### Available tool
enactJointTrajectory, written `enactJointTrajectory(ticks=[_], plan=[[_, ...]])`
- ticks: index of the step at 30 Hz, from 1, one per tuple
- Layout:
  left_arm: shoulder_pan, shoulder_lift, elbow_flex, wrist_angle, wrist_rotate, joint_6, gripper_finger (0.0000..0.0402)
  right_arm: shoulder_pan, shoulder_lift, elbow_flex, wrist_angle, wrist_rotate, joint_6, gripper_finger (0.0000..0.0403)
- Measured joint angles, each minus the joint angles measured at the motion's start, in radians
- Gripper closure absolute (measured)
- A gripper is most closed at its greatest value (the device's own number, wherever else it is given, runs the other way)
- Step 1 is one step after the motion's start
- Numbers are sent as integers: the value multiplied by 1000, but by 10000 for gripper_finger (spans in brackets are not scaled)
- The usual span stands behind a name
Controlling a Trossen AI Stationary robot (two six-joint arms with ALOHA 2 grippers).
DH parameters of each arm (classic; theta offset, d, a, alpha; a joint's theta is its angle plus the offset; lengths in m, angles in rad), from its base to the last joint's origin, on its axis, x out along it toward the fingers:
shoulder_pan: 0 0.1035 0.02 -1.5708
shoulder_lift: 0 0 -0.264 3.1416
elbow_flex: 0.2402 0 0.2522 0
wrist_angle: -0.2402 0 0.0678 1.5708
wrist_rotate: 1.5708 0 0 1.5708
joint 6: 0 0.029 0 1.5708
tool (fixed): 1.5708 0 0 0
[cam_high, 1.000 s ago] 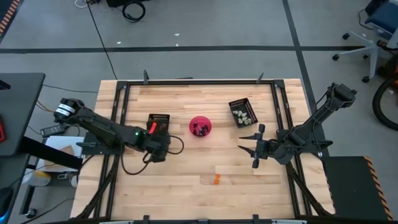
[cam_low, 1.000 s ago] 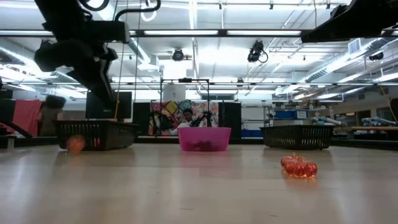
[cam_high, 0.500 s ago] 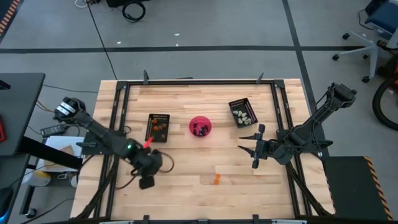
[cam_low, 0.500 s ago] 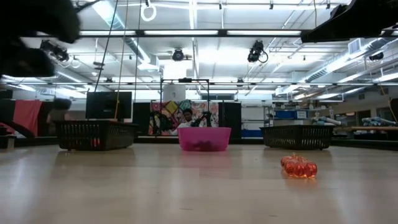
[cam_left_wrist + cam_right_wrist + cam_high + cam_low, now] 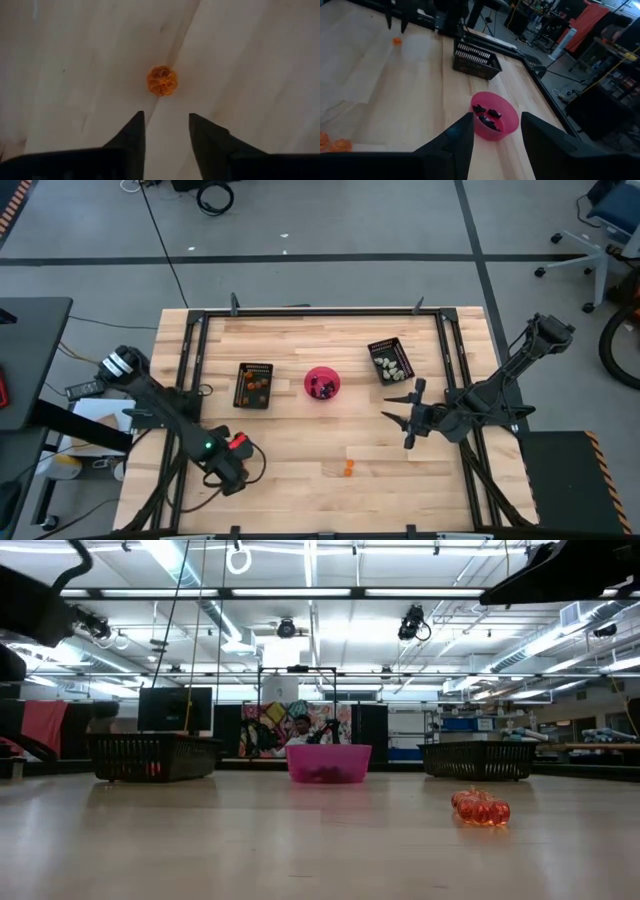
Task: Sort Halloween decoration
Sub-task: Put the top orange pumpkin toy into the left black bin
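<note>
The left gripper [image 5: 232, 477] hangs over the near left part of the wooden table [image 5: 300, 445], close to its front edge. In the left wrist view its two dark fingers [image 5: 131, 135] stand apart with bare wood between them and nothing held. Just ahead of the fingertips a small round orange pumpkin trinket [image 5: 162, 80] lies on the table, clear of both fingers.

Farther from that gripper, toward the back of the table, sits a black tray [image 5: 254, 385] with a few orange trinkets [image 5: 257, 383] in it. Beside the tray, toward the table's middle, stands the pink bowl [image 5: 322, 384] holding dark trinkets [image 5: 486, 112]. On the bowl's other side is a second black tray [image 5: 390, 361] with whitish-grey trinkets [image 5: 391, 364] inside.

The right gripper [image 5: 399, 416] waits above the right half of the table, just in front of that second tray. Its fingers [image 5: 454, 137] are partly open and hold nothing; in the right wrist view the pink bowl shows between them, farther off.

Between the two grippers, nearer the front edge, a small cluster of orange trinkets [image 5: 347, 468] lies loose on the wood; the low view shows it as a shiny orange clump [image 5: 481, 808] resting on the table.

No brand, label or readable writing can be made out on the trays, the bowl or the arms. In the room behind the table a person [image 5: 299, 730] sits before a colourful panel.
</note>
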Motion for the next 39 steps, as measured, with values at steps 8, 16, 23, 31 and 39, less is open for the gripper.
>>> enactJointTrajectory(ticks=[8, 16, 23, 31, 39], plan=[[-34, 84, 0, 4, -92, -53, 244, -40, 0, 0, 7, -36, -11, 236], [-40, 112, 0, 47, -135, -51, 246, -54, 0, 0, 7, -58, -8, 236], [-39, 112, 0, 63, -187, -43, 246, -54, 0, 0, 7, -59, -4, 236], [-44, 125, -2, 82, -191, -32, 257, -54, 0, 0, 7, -80, 0, 236], [-45, 163, 1, 91, -196, -4, 322, -54, 0, 0, 7, -80, 0, 236]])
